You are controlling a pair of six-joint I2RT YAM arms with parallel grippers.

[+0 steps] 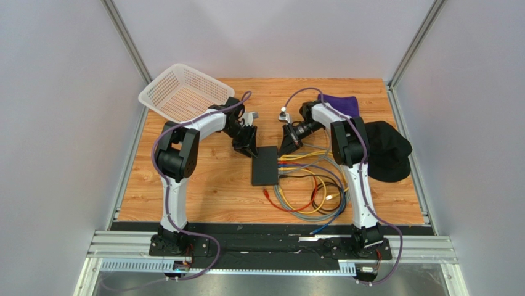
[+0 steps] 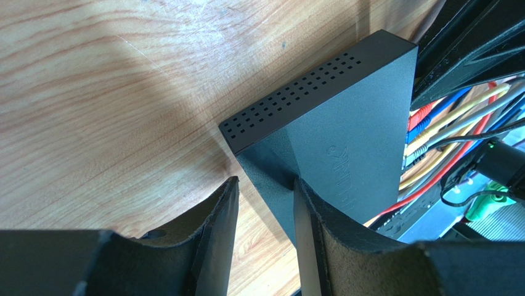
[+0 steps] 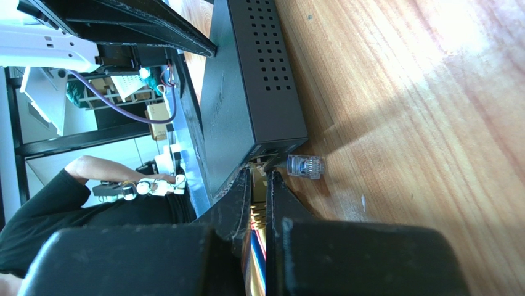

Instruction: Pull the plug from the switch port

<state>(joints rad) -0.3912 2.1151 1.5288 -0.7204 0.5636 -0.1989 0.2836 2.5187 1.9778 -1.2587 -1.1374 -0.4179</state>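
The flat black switch lies mid-table with its sockets facing right, and several coloured cables are plugged in. My left gripper grips the switch's far-left corner. In the left wrist view the switch fills the right side and one finger touches its top face. My right gripper sits at the far end of the socket edge. In the right wrist view its fingers are nearly together against the switch, with a yellow ribbed plug boot between them. A clear plug lies beside the fingertip.
A white mesh basket stands at the back left. A purple cloth and a black cap lie at the right. The cable tangle spreads toward the near edge. A person's arm shows beyond the table.
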